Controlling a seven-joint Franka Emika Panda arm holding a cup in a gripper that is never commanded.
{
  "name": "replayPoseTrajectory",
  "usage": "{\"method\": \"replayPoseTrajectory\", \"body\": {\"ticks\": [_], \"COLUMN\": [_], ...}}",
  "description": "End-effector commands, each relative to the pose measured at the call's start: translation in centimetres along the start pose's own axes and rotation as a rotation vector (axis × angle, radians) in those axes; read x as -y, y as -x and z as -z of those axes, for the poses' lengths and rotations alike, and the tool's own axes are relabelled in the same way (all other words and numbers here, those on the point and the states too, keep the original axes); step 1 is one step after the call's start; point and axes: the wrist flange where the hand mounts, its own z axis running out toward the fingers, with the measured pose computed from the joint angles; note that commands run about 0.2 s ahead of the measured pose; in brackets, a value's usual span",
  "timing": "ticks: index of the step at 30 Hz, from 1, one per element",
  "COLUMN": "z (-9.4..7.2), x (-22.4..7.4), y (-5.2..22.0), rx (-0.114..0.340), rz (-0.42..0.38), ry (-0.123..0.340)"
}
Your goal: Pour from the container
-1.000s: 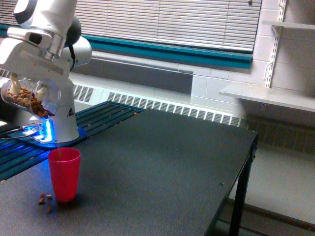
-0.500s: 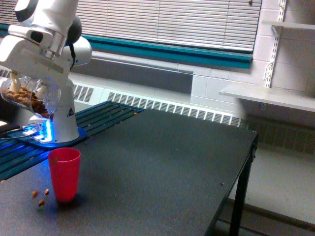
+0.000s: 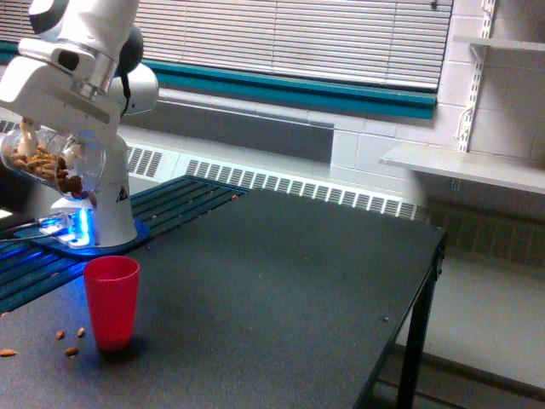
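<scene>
Several nuts [image 3: 71,342] are already lying on the dark table [image 3: 281,281] at the lower left of the frame, just beside the red cup [image 3: 111,302], so the pour is clearly underway but some of it has missed. I can't see into the cup, so no idea how much actually landed inside. The container [image 3: 53,162] sits at the upper left, well above the cup, tipped over nearly on its side with plenty of brown nuts still in it. So I'd guess mid-pour, lots left to go.

The gripper [image 3: 51,145] is up there wrapped around the jar; it looks clamped on it, though the fingers themselves are hard to make out behind the clear plastic.

Compared with half a second earlier: one more nut has turned up near the bottom left edge of the frame, and the loose ones are spread a bit wider. The jar has crept up and tilted slightly differently. The cup hasn't budged.
</scene>
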Motion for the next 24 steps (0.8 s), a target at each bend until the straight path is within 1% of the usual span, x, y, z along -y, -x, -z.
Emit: {"method": "replayPoseTrajectory", "body": {"ticks": [1, 17, 24], "z": [0.65, 1.04, 1.26], "x": [0.21, 0.57, 0.7], "y": [-0.37, -0.51, -0.56], "rx": [-0.017, -0.016, -0.017], "rz": [0.04, 0.088, 0.106], "ry": [0.016, 0.051, 0.058]}}
